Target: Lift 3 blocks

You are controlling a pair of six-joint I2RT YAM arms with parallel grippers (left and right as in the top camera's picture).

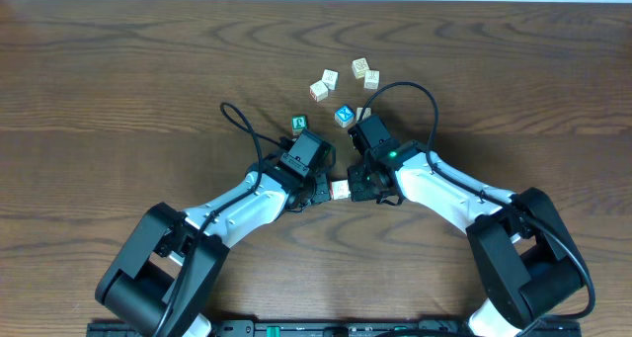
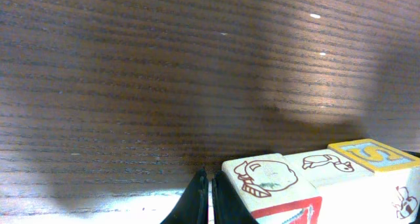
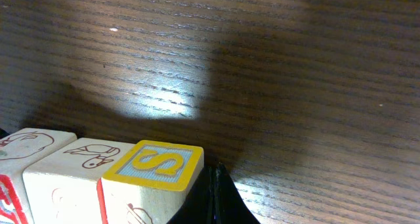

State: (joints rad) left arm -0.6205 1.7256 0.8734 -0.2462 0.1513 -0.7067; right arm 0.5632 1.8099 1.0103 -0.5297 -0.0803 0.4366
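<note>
I see both pairs of fingers closed tight, left gripper point(image 2: 208, 199) and right gripper point(image 3: 214, 201) pressing a row of three blocks point(image 1: 339, 190) end to end between them, near-centre on the table point(image 1: 118, 70).

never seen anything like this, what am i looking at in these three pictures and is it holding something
These are two robot arms at a wooden table. The wide picture looks down from above; the other two come from a camera on each wrist. The left gripper and the right gripper are both shut, and they squeeze a row of three blocks between them, one at each end. More loose blocks lie farther out on the table, one blue-faced, one green-faced.
</note>
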